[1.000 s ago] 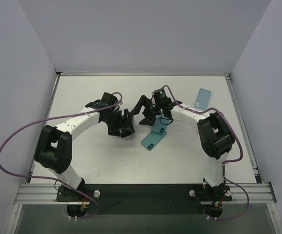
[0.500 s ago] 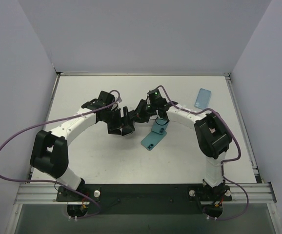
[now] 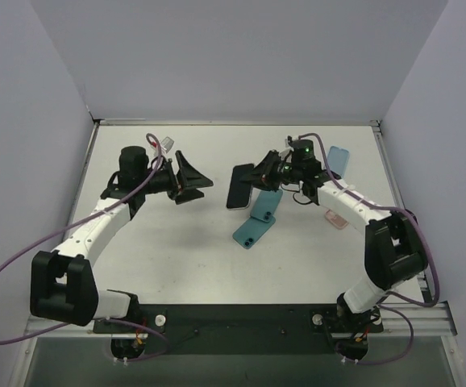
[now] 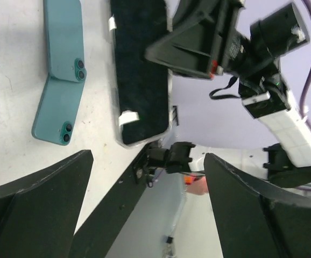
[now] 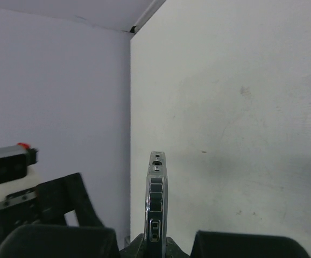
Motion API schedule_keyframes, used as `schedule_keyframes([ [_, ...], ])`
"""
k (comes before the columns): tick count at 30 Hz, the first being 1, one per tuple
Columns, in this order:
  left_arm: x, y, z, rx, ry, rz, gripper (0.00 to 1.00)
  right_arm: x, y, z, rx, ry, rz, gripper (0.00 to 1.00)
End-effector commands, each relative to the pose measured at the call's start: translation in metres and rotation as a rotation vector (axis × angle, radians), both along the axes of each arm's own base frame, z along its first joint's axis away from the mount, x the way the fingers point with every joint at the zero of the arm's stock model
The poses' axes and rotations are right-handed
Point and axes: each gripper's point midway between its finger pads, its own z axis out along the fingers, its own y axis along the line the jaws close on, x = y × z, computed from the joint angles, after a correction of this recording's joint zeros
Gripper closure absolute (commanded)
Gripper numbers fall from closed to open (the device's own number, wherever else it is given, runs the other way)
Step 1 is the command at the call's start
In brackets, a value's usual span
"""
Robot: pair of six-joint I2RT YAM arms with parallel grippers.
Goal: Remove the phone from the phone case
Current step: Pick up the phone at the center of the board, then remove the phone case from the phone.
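Two hands are raised over the surface (image 3: 176,258), well apart from each other. Your right hand (image 3: 259,172) is pinched shut on the black phone (image 3: 239,187), gripping it by one edge and holding it up. Its dark face shows in the left wrist view. In the right wrist view you see only the phone's thin edge, with its buttons, standing between the fingers. A pale rim runs round the phone in the left wrist view, but you cannot tell from that whether the case is on it. Your left hand (image 3: 194,182) is spread wide and empty. It points toward the phone, near it but not touching. Just below the phone in the top view, two teal phones (image 3: 247,232) lie on the surface, lenses up, overlapping end to end in a shallow bend. A blue case (image 3: 338,159) lies flat toward the far right corner. A small pink item (image 3: 335,219) sits beside your right forearm.
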Motion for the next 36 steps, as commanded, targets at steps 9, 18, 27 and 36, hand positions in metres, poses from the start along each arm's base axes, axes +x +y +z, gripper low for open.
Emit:
schedule_keyframes([
  [9,-0.005,-0.021,0.064,-0.457,-0.127,-0.108,0.04,-0.044,0.022,0.105,0.408,-0.242,0.165,1.00],
  [18,-0.009,-0.046,0.049,-0.455,-0.068,-0.142,0.22,-0.049,0.027,0.117,0.453,-0.270,0.187,1.00],
  [27,-0.006,-0.059,0.042,-0.454,-0.041,-0.163,0.27,-0.053,0.031,0.123,0.458,-0.280,0.206,1.00],
  [36,0.010,-0.060,0.016,-0.304,-0.020,-0.113,0.25,-0.055,0.032,0.130,0.456,-0.295,0.217,1.00],
])
